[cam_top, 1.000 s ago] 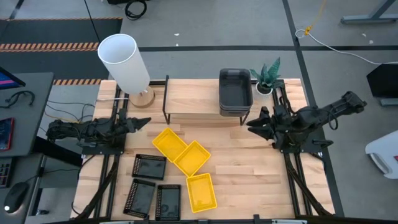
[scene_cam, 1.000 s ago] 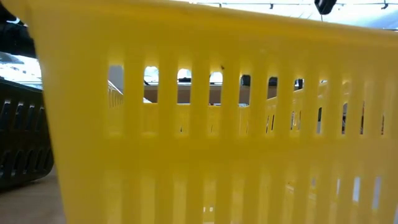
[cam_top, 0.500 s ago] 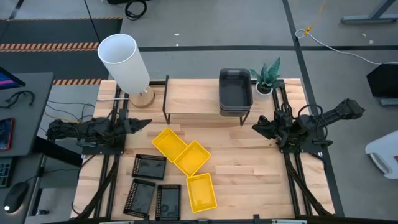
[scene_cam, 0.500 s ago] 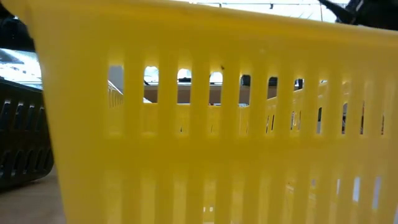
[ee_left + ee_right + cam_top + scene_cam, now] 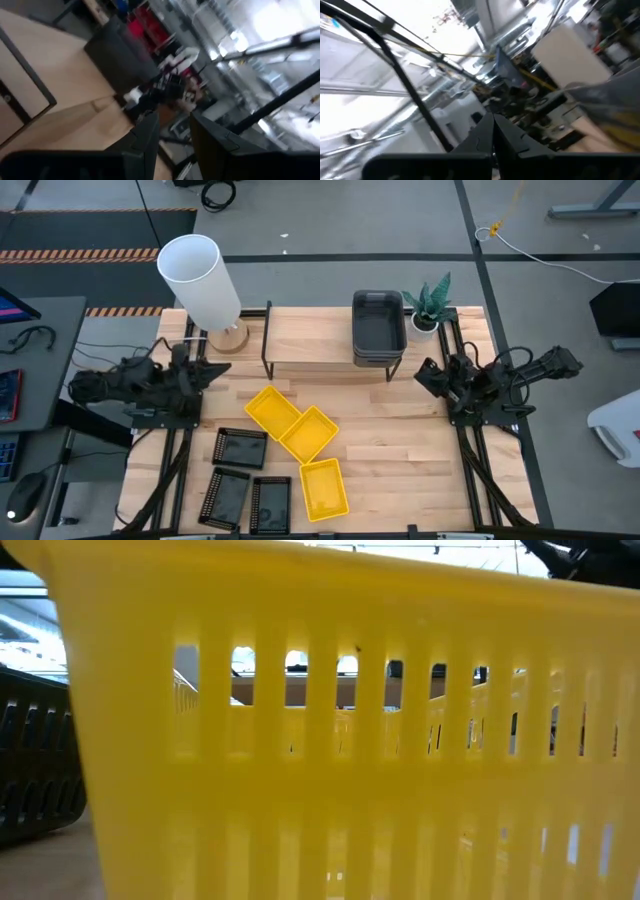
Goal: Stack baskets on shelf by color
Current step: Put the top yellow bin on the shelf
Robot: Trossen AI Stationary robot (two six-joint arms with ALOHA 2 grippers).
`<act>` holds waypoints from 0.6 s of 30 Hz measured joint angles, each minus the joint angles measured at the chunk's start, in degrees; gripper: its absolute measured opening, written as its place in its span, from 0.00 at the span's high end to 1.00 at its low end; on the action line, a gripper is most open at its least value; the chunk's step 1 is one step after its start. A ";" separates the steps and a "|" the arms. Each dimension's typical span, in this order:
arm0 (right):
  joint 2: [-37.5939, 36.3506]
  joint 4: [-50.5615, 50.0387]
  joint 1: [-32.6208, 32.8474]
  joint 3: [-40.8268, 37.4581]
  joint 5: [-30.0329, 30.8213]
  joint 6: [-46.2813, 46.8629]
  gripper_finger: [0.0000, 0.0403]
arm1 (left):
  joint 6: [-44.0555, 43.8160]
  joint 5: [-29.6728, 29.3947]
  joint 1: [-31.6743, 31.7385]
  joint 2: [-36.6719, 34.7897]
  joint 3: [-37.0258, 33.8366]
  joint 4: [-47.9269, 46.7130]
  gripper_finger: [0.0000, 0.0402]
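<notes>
A stack of smoky-grey baskets [image 5: 379,327] stands on the right end of the shelf [image 5: 310,340]. Three yellow baskets [image 5: 272,410] [image 5: 308,433] [image 5: 323,488] lie on the table in front of the shelf, and two of them touch. One of the yellow baskets [image 5: 320,740] fills the low view. Three black baskets [image 5: 241,448] [image 5: 224,497] [image 5: 270,505] lie at the near left. My left gripper [image 5: 208,370] [image 5: 172,135] hovers open and empty at the table's left side. At the right side my right gripper [image 5: 424,373] [image 5: 493,131] is shut and empty, to the right of the shelf.
A white lamp [image 5: 200,280] stands at the shelf's far left and a small potted plant [image 5: 430,302] at its far right, beside the grey stack. Bare tabletop [image 5: 410,450] lies to the right of the yellow baskets. A black basket [image 5: 40,760] shows at the low view's left.
My right gripper has drawn back from the shelf's right end toward the table's right edge and has shut on nothing. My left gripper has pulled back a little toward the table's left edge. No basket has moved.
</notes>
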 joint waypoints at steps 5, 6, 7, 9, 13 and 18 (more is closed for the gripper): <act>0.09 -0.25 0.00 0.00 2.45 -6.18 0.98 | -0.44 4.31 0.00 6.77 6.20 -9.89 0.71; 0.14 -0.33 0.00 0.00 2.45 -7.35 0.97 | -0.47 5.14 0.00 8.51 7.09 -11.44 0.71; 0.15 -0.33 0.00 0.00 2.45 -8.34 0.97 | -0.71 5.88 0.00 10.43 7.86 -12.72 0.71; 0.17 -0.36 0.00 0.00 2.45 -10.22 0.96 | -1.84 7.86 0.00 14.20 8.84 -14.82 0.71; 0.17 -0.42 0.00 0.00 2.46 -17.18 0.95 | -3.80 13.01 0.00 21.57 9.13 -15.48 0.71; 0.21 -0.41 0.01 0.00 2.45 -18.30 0.96 | -3.69 16.73 0.00 29.15 9.13 -17.21 0.71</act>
